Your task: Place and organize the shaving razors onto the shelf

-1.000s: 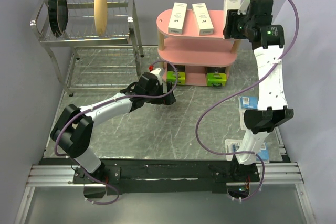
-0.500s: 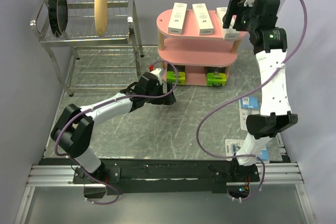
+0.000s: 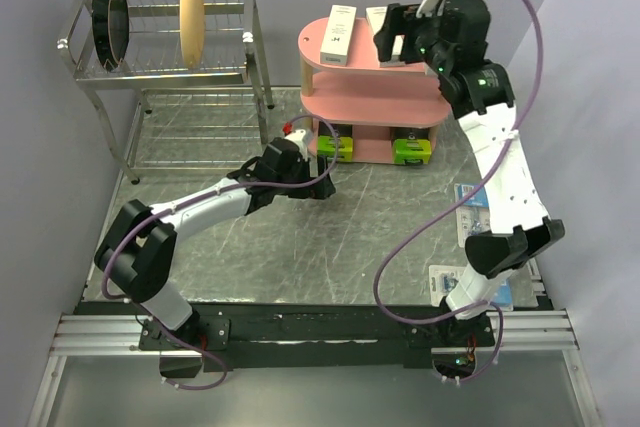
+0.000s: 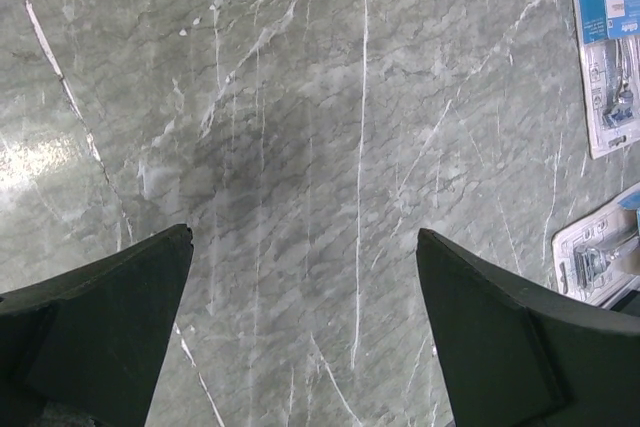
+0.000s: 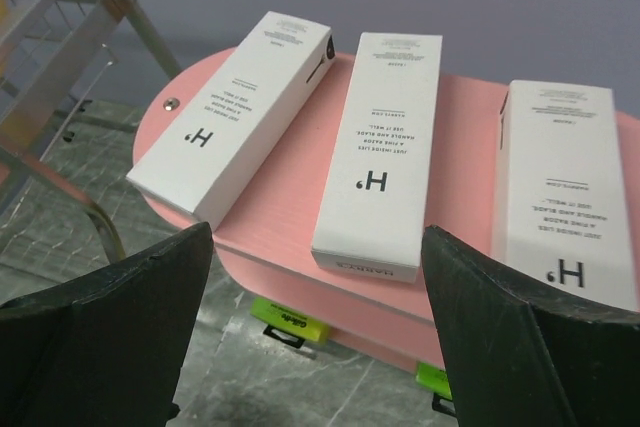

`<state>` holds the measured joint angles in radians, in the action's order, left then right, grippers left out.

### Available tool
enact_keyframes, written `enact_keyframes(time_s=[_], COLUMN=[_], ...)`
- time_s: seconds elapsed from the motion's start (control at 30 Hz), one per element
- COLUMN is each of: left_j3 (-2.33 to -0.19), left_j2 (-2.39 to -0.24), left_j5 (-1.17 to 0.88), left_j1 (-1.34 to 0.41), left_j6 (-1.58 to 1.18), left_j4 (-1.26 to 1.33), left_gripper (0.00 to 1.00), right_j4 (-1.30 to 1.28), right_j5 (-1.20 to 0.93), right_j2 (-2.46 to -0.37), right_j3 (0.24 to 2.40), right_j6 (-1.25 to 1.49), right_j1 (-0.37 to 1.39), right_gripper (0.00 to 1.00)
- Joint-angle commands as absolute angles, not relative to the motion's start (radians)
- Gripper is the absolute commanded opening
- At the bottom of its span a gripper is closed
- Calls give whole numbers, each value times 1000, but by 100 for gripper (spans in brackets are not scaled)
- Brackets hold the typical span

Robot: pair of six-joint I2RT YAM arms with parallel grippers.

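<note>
Overhead and wrist views of two robot arms at a tabletop. The jaws of the right arm (image 3: 505, 162) stand wide apart and hold nothing, hovering just above the top tier of the pink shelf (image 5: 465, 137). Three white razor boxes (image 5: 380, 152) lie flat there side by side. The left one is angled, and its near end seems to reach past the board's edge. Two black-and-lime boxes (image 3: 335, 147) sit on the bottom tier. Two blister packs (image 4: 612, 57) lie on the tabletop (image 3: 330, 237) near the right arm's base, not yet shelved.

The jaws of the left arm (image 3: 210, 202) are also fully open and empty, low over bare stone near the shelf's foot.

Likely risks: a low sideways sweep of the right jaws could knock the angled box off the shelf. The flat packs may slide on smooth stone when gripped.

The surface is grey-green marble with white veins. The walls are pale lilac. A metal dish rack (image 3: 170, 57) stands at the back left.
</note>
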<state>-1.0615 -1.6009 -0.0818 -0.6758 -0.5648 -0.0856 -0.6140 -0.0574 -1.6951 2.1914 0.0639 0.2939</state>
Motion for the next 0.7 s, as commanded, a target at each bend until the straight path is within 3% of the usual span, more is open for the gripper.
enact_keyframes(time_s=[0.0, 0.67], left_j3=[-1042, -971], left_j2=[-1543, -1491], left_j5=[-78, -90], left_j1=[-678, -655], left_j6=[-564, -591], left_j4=[-40, -15], left_gripper=[99, 99], right_j4=[-577, -586], right_j5=[27, 206], right_j2=[-1724, -1815], right_j3=[2207, 2203], right_j6=[66, 55], right_j1=[322, 353], right_gripper=[92, 87])
